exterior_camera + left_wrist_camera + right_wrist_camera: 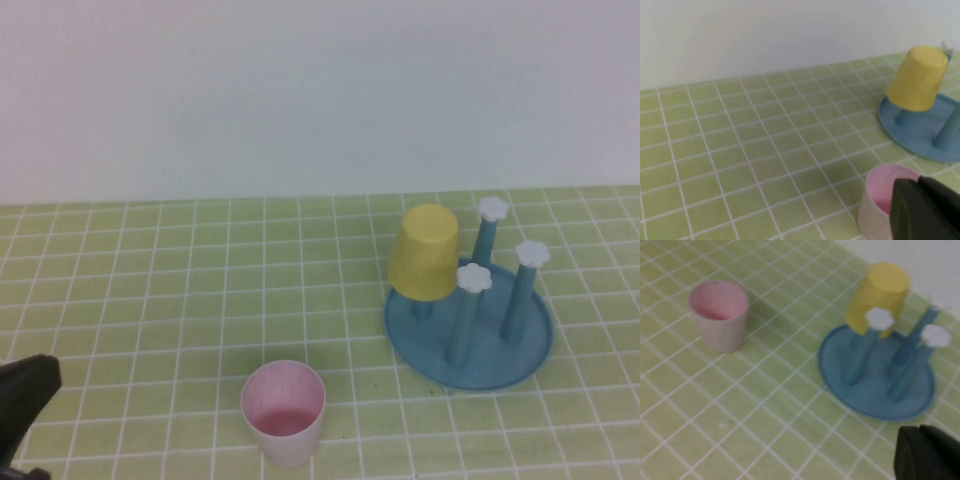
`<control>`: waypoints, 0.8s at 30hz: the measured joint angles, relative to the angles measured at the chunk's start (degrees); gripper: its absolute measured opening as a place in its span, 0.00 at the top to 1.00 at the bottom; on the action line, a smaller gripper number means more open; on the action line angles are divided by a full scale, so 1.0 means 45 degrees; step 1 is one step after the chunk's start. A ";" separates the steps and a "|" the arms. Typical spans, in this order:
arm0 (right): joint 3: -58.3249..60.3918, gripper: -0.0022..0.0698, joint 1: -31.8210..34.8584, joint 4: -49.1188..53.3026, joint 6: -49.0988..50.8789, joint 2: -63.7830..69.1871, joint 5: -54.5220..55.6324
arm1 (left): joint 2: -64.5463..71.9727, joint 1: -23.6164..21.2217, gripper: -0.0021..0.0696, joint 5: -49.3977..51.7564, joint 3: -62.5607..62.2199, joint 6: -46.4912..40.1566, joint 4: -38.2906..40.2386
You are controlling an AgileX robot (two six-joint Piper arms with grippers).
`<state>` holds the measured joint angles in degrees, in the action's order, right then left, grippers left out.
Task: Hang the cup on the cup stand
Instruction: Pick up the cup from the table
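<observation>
The pale pink cup (283, 412) stands upright, mouth up, on the green tiled table near the front; it also shows in the left wrist view (879, 199) and the right wrist view (720, 315). The blue cup stand (520, 362) sits to its right and further back, with three free pegs topped by white flower knobs (473, 278). My left gripper (35, 385) is at the front left edge, shut and empty, well apart from the cup; it also shows in its own wrist view (918, 184). My right gripper (919, 431) is shut and empty, short of the stand (875, 400), out of the high view.
A yellow cup (425, 252) hangs upside down on the stand's fourth peg, on its left side; it also shows in both wrist views (917, 79) (877, 297). A white wall bounds the table at the back.
</observation>
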<state>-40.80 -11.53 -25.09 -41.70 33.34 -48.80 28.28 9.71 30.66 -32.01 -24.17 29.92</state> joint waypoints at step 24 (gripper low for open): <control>-0.0012 0.97 -0.0680 -0.2260 -0.1042 0.2382 -0.0707 | 0.9672 0.0000 0.38 0.4638 -0.5002 -0.2955 0.1976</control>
<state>-40.85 -14.59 -35.26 -46.39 44.06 -51.98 71.80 9.71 51.53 -54.52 -37.47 38.82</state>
